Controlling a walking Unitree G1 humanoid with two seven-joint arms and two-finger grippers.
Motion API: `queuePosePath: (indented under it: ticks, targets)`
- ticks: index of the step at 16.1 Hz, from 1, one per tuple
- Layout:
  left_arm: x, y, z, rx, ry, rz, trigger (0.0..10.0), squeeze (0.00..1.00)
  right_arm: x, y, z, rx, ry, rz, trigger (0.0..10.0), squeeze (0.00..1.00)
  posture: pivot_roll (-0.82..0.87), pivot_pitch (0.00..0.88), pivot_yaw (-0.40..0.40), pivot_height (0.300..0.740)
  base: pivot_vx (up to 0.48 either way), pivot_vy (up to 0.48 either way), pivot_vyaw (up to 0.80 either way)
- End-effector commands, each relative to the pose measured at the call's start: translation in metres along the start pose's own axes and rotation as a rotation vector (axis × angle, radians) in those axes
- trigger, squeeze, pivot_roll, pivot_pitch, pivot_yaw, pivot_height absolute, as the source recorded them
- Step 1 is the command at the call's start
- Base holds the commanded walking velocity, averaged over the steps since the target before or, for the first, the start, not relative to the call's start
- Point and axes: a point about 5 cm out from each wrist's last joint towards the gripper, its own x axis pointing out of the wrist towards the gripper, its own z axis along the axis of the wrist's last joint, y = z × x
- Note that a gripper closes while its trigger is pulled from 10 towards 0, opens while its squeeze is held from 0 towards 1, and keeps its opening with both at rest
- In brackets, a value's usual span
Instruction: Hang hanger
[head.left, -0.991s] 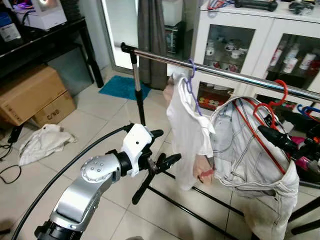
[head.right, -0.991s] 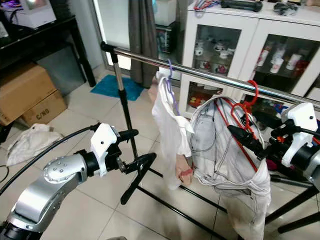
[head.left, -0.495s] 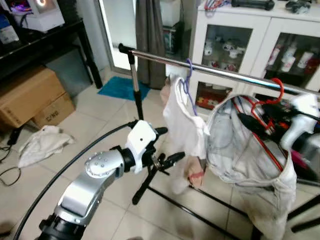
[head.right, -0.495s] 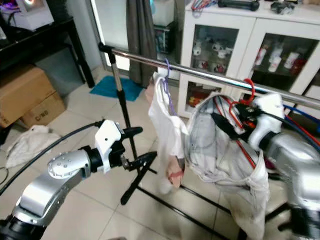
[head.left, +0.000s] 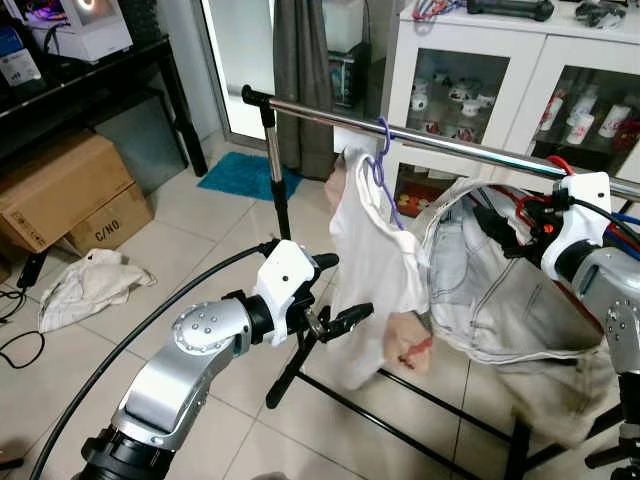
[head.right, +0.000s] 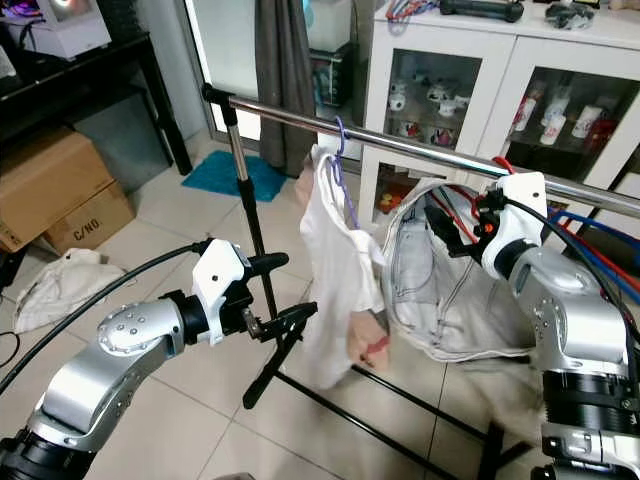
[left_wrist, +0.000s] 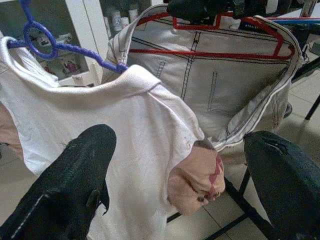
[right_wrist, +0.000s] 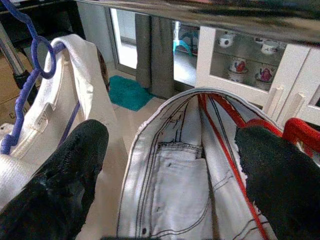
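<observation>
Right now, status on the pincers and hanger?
Right pincer open at red hanger carrying pale jeans, near rail. Left pincer open beside white shirt.

The one legible marking is black print reading "C/NO." on the side of the lower cardboard box (head.right: 62, 213) on the floor by the black shelf (head.right: 95, 70); any other labels are too small or blurred to read.
</observation>
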Motion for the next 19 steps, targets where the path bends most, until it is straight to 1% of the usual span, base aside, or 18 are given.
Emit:
queuePosePath:
  ticks: [1,2,3,4,5,7,8,10,11,12,13,16,18,19]
  targets:
    - [-0.001,0.003,0.0,0.016,0.009,0.005,10.0,0.9,-0.012,0.0,0.006,-0.023,-0.021,0.083,10.0,0.0,0.1,0.0,0.056,0.74,0.0,0.0,0.0]
    - [-0.002,0.003,0.0,0.016,0.01,0.008,10.0,0.9,-0.018,0.001,0.006,-0.036,-0.02,0.136,10.0,0.0,0.1,0.0,0.056,0.74,0.0,0.0,0.0]
    - [-0.003,0.003,-0.001,0.016,0.012,0.01,10.0,0.9,-0.031,0.004,0.004,-0.062,-0.018,0.234,10.0,0.0,0.1,0.0,0.056,0.74,0.0,0.0,0.0]
    - [-0.003,0.002,-0.001,0.016,0.013,0.009,10.0,0.9,-0.039,0.004,0.001,-0.078,-0.011,0.272,10.0,0.01,0.09,0.0,0.059,0.74,0.0,0.0,0.0]
    - [-0.004,0.002,-0.002,0.015,0.014,0.008,10.0,0.9,-0.049,0.001,-0.002,-0.087,0.003,0.297,10.0,1.0,0.09,0.0,0.062,0.74,0.0,0.0,0.0]
    - [-0.003,0.001,-0.002,0.014,0.014,0.0,10.0,0.9,-0.072,-0.008,-0.008,-0.103,0.04,0.328,10.0,1.0,0.08,0.0,0.073,0.74,0.0,0.0,0.0]
    - [-0.002,0.001,-0.002,0.016,0.013,-0.005,10.0,0.9,-0.08,-0.017,-0.008,-0.121,0.048,0.28,10.0,1.0,0.08,0.0,0.076,0.74,0.0,0.0,0.0]
    - [-0.001,0.001,-0.002,0.018,0.012,-0.01,10.0,0.9,-0.084,-0.035,-0.002,-0.116,0.015,0.153,10.0,1.0,0.07,0.0,0.08,0.74,0.0,0.0,0.0]
    - [-0.001,0.001,-0.002,0.018,0.011,-0.012,10.0,0.9,-0.083,-0.042,0.004,-0.123,-0.026,0.093,10.0,1.0,0.07,0.0,0.08,0.74,0.0,0.0,0.0]
    - [-0.001,0.001,-0.001,0.02,0.01,-0.013,10.0,0.9,-0.083,-0.049,0.007,-0.109,-0.063,0.065,10.0,1.0,0.07,0.0,0.076,0.74,0.0,0.0,0.0]
    - [-0.001,0.001,-0.001,0.021,0.008,-0.011,10.0,0.9,-0.083,-0.049,0.012,-0.117,-0.082,0.065,10.0,1.0,0.08,0.0,0.075,0.74,0.0,0.0,0.0]
    - [-0.001,0.002,-0.001,0.023,0.01,-0.007,10.0,0.9,-0.069,-0.047,0.009,-0.117,-0.072,0.064,10.0,1.0,0.08,0.0,0.072,0.74,0.0,0.0,0.0]
    - [-0.001,0.003,-0.001,0.023,0.008,-0.005,10.0,0.9,-0.046,-0.032,0.005,-0.103,-0.05,0.088,10.0,1.0,0.08,0.0,0.068,0.74,0.0,0.0,0.0]
    - [0.0,0.003,-0.001,0.024,0.008,-0.004,10.0,0.9,-0.037,-0.027,0.002,-0.103,-0.038,0.09,10.0,1.0,0.09,0.0,0.066,0.74,0.0,0.0,0.0]
